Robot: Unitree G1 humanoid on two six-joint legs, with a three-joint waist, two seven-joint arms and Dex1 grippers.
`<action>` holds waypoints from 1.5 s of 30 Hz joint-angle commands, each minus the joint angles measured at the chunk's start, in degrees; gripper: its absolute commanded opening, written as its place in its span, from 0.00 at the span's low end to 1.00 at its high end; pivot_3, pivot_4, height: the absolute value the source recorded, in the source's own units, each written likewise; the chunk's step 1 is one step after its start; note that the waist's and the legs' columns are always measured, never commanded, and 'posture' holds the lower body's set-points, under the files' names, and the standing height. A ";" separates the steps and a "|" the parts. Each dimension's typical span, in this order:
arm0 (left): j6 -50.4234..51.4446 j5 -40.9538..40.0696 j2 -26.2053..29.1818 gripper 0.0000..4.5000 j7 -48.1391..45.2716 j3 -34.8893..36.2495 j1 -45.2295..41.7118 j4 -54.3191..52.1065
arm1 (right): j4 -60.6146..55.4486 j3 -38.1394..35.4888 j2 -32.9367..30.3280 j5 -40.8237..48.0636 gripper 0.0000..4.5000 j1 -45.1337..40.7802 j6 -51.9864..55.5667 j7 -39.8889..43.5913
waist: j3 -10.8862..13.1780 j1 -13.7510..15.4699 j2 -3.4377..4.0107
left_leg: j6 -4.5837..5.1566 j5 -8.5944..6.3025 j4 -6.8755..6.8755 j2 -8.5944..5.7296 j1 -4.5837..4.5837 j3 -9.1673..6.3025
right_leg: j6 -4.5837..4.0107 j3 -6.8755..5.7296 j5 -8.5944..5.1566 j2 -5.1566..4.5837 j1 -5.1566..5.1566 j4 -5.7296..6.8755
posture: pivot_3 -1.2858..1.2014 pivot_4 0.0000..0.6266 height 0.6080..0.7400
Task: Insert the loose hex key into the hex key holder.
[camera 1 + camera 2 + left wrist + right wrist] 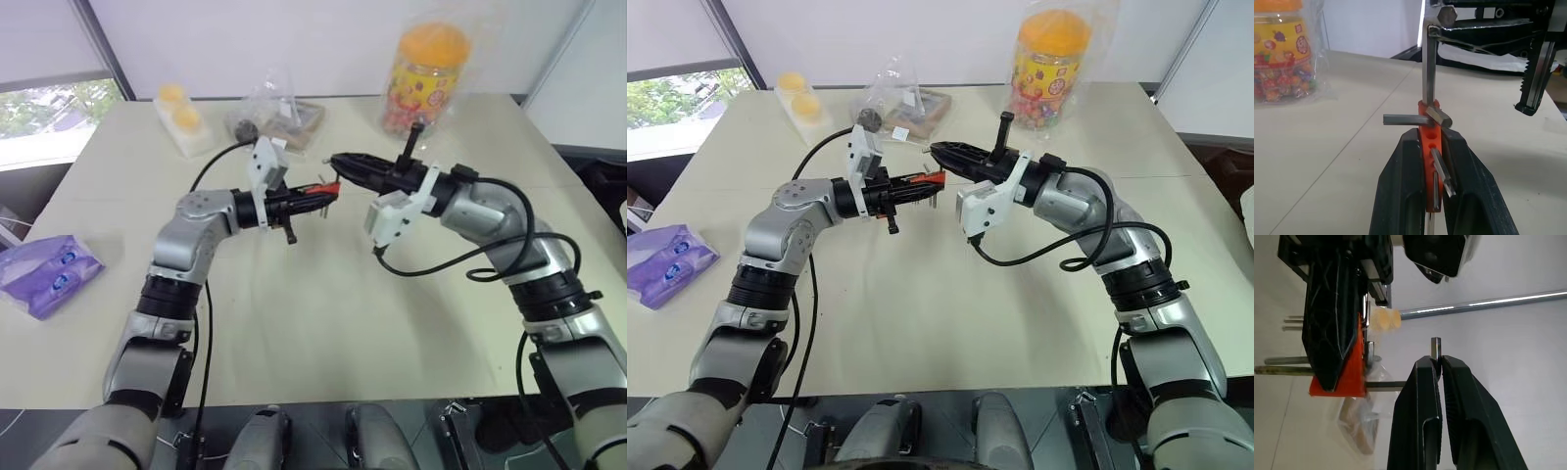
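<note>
The red holder is clamped between the closed fingers of the left gripper, held level above the table and pointed toward the other arm. The loose hex key is pinched in the closed fingers of the right gripper, which is brought in from the opposite side; in the right wrist view only the key's short end is seen poking out between the fingertips. In the left wrist view the key's long shaft is seen standing at the top end of the holder, apparently at or just inside a slot, though how deep cannot be told. The step in hand looks to be the seating. It is best done by keeping the shaft in line with the slot, holding the holder steady, and pushing straight along the shaft, without any sideways pull that might twist the thin key in the pinch.
</note>
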 commanded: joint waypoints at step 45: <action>26.75 -7.45 -25.19 0.00 25.50 12.35 -12.23 37.16 | -45.36 -32.39 -7.97 37.46 0.46 45.52 66.21 11.63 | 0.03 0.63 -0.04 | 0.09 -0.05 0.07 -0.03 0.02 0.01 | 0.03 0.00 0.00 -0.03 0.10 0.02 | 0.52 0.24 1.00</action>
